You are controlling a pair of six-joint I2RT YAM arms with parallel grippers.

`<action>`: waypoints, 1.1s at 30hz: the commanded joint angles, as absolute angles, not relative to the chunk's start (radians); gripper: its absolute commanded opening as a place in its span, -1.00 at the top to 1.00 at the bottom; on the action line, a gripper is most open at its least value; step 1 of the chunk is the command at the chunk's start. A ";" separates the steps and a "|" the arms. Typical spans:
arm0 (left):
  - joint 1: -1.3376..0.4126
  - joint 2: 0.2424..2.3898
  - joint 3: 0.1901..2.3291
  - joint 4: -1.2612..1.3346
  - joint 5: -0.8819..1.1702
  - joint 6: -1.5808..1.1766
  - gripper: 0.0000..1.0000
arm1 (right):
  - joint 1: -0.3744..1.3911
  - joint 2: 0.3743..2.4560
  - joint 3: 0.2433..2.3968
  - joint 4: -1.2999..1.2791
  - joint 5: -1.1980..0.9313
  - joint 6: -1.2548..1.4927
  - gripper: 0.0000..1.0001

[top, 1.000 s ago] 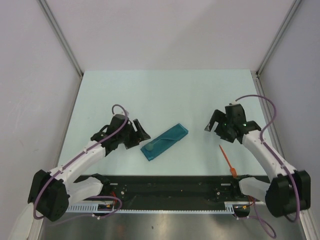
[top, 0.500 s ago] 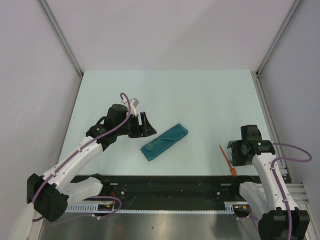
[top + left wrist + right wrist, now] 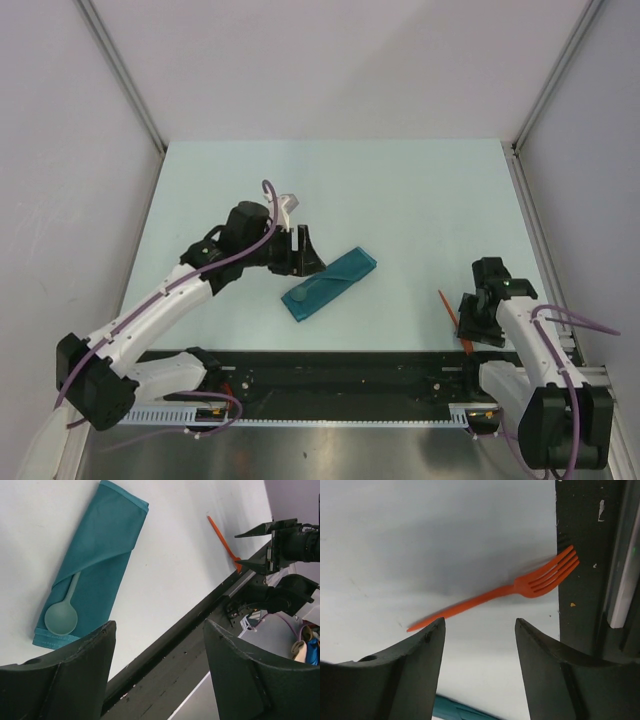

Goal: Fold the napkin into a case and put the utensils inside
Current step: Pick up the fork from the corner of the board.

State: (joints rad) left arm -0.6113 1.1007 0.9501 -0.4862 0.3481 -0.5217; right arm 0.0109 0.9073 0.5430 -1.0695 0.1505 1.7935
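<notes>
1. The black rail point(image 3: 580, 580) runs just beyond one finger of the right gripper point(image 3: 479, 625), whose jaws are spread wide and hold nothing. A low descent here could likely catch that finger on the rail's edge.
2. The case point(image 3: 100, 560) lies slantwise ahead of the left gripper point(image 3: 157, 627), whose jaws are also apart and empty. With nothing pinning it, the loose cloth would probably slide or unfold when pushed.
3. The fork point(image 3: 495, 594) lies flat, crosswise just ahead of the right fingertips, its tines over the rail. Being thin and flat, it may slip from a pinch, flick away or skid further onto the rail.
4. The spoon point(image 3: 62, 617) is tucked in the fold with its bowl sticking out. A fork slid in beside it could nudge it out.
</notes>
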 commanded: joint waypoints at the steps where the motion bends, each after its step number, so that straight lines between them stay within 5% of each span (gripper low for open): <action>1: -0.626 1.137 1.018 -0.511 0.350 -0.486 -0.50 | 0.006 0.969 0.514 -0.999 0.198 1.888 -0.25; 5: -0.626 1.161 1.064 -0.532 0.328 -0.477 -0.50 | -0.035 1.046 0.528 -0.971 0.232 1.882 -0.23; 9: -0.624 1.183 1.077 -0.526 0.325 -0.485 -0.50 | -0.043 1.162 0.537 -0.887 0.222 1.823 0.13; 13: -0.626 1.195 1.091 -0.532 0.307 -0.486 -0.50 | -0.060 1.366 0.607 -0.854 0.212 1.708 0.25; 14: -0.626 1.200 1.092 -0.531 0.307 -0.486 -0.50 | -0.055 1.405 0.626 -0.821 0.206 1.674 0.60; 16: -0.624 1.206 1.097 -0.528 0.305 -0.488 -0.51 | -0.048 1.462 0.688 -0.805 0.212 1.570 1.00; 25: -0.572 1.244 1.072 -0.454 0.489 -0.509 -0.55 | 0.257 1.592 0.998 -0.800 0.547 1.108 1.00; 30: -0.491 1.282 1.054 -0.393 0.618 -0.566 -0.54 | 0.503 1.485 0.984 -0.433 0.831 0.506 1.00; 33: -0.445 1.308 1.022 -0.318 0.716 -0.626 -0.52 | 0.594 1.383 0.831 -0.076 0.685 0.131 1.00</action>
State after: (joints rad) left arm -0.4999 1.2804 1.0504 -0.4419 0.5407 -0.5488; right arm 0.4877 1.5368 0.9806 -0.5514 0.6464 0.7425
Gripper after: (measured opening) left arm 0.766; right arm 0.031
